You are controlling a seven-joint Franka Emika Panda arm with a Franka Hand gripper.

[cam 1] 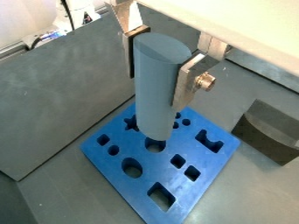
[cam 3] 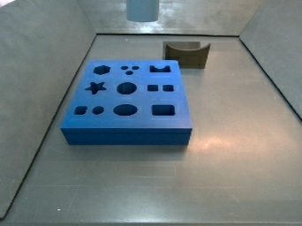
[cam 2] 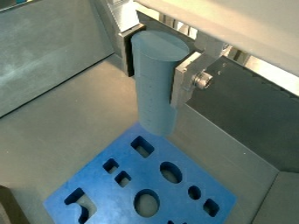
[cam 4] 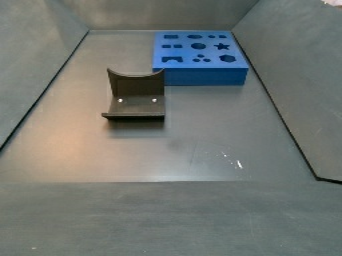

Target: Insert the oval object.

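Note:
My gripper [cam 1: 160, 63] is shut on the oval object [cam 1: 158, 87], a tall smooth pale grey-blue peg, and holds it upright well above the flat blue block with shaped holes [cam 1: 163, 162]. The same grip shows in a wrist view [cam 2: 156, 59], with the peg [cam 2: 156, 83] between silver fingers [cam 2: 187, 77] over the far edge of the blue block [cam 2: 146, 184]. In a side view only the peg's lower end [cam 3: 141, 9] shows, above and behind the block [cam 3: 127, 101]. In a side view the block [cam 4: 198, 56] lies at the back; gripper and peg are out of view.
A small dark olive-brown block with a curved notch [cam 3: 186, 54] stands on the grey floor beside the blue block; it also shows in a side view [cam 4: 134, 95] and a wrist view [cam 1: 268, 129]. Grey walls [cam 3: 53, 53] ring the floor.

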